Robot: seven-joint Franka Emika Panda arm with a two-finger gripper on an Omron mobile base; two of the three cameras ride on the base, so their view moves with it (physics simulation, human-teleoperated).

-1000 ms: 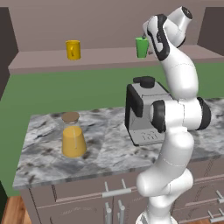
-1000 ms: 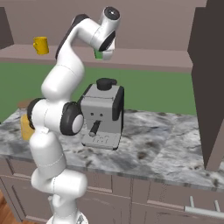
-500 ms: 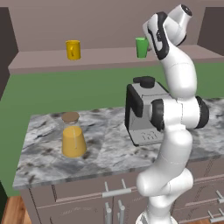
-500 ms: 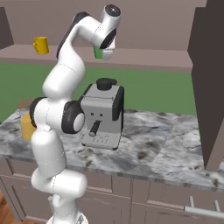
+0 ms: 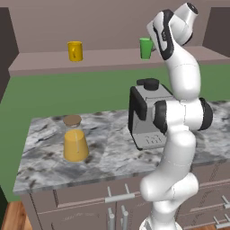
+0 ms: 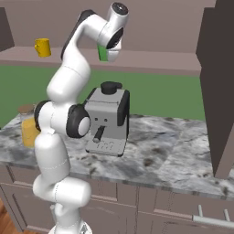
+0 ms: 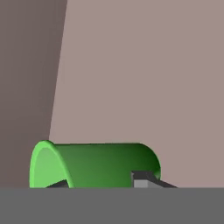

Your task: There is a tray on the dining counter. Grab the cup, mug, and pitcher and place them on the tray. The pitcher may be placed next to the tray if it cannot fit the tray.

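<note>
The green cup [image 5: 145,48] stands on a high mauve shelf [image 5: 108,58] by the back wall. My gripper [image 5: 153,45] reaches it from the right, its jaws closed against the cup's sides. In the hand view the cup [image 7: 100,164] lies sideways across the bottom, and my gripper [image 7: 100,181] has a dark fingertip [image 7: 141,178] on it. From the right base view the cup [image 6: 103,55] hangs just under the hand, with the gripper [image 6: 109,51] around it. The yellow mug [image 5: 75,50] stands further left on the shelf. The pitcher [image 5: 75,139] stands on the marble counter [image 5: 112,155]. The tray is out of view.
A grey coffee machine [image 5: 143,117] stands on the marble counter just behind the arm's middle links. A dark cabinet [image 6: 219,87] rises at the right end of the counter. A green wall runs below the shelf.
The jaws have closed from wide open onto the green cup. The arm and the cup have hardly moved.
</note>
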